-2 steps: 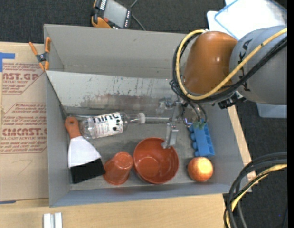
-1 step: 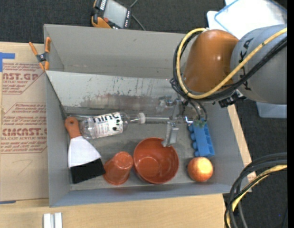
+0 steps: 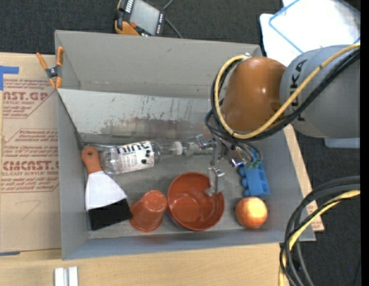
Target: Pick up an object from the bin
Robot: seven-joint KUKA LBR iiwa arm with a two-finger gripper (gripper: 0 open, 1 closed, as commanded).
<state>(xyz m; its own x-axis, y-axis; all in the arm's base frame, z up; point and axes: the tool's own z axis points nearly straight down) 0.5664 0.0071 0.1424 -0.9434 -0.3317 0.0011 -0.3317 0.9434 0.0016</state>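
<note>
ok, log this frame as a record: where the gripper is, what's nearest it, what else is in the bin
gripper: low in the bin, at the right rim of the red bowl
nearest right: blue block
front right: orange-yellow fruit
left of bowl: orange cup, on its side
far left: brush, orange handle, white body, black bristles
back: clear bottle, lying on its side
container: grey bin
grasp: cannot tell

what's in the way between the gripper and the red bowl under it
Nothing visible: the gripper hangs over the red bowl's right rim. The orange cup lies at the bowl's left, the apple at its right, neither between them.
</note>
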